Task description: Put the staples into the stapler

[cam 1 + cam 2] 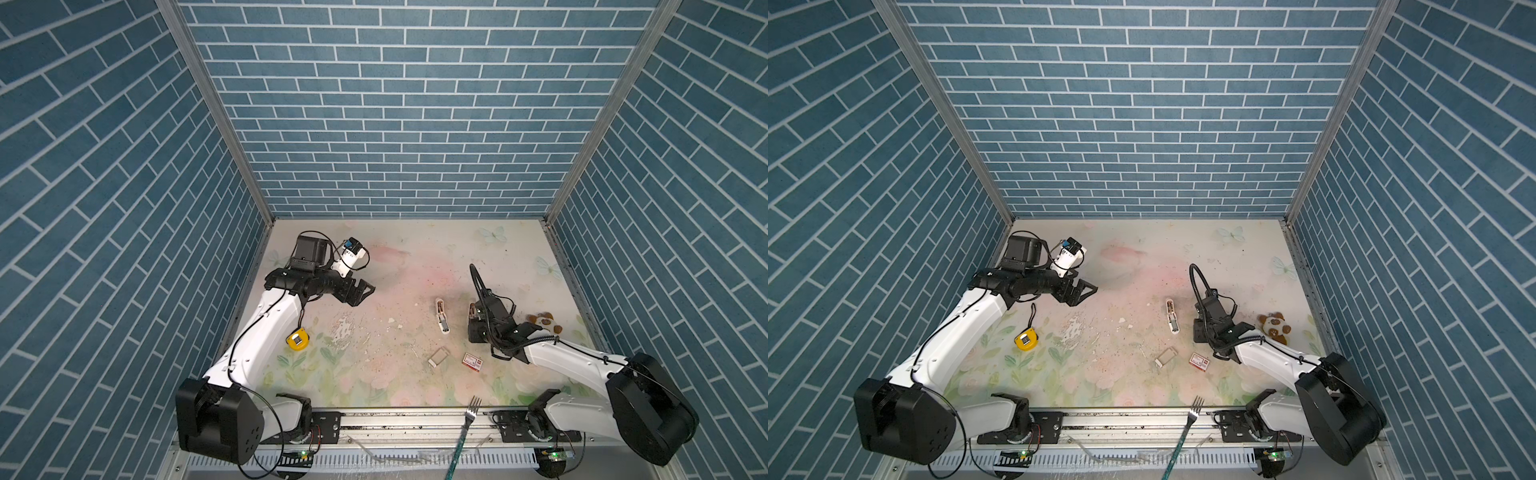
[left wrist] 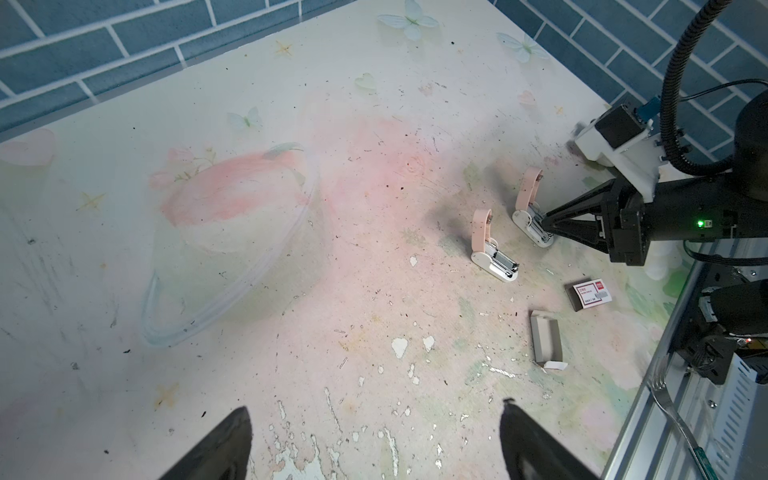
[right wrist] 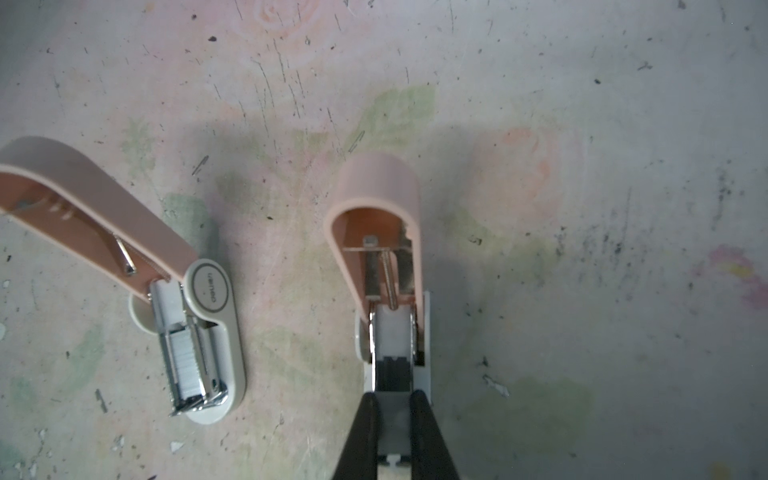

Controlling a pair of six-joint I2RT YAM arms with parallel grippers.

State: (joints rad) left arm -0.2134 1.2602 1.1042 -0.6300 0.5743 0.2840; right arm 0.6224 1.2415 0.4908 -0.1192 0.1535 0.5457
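Three blue brick-pattern walls (image 1: 399,124), scuffed floral tabletop (image 1: 415,249), open stapler (image 3: 376,195)

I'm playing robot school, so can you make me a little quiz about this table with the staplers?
1. Count: how many staplers stand open in the left wrist view?
2. True or false: the left gripper is open.
3. What lies across the front rail? A) spoon B) fork C) pencil
Key: 1) two; 2) true; 3) B
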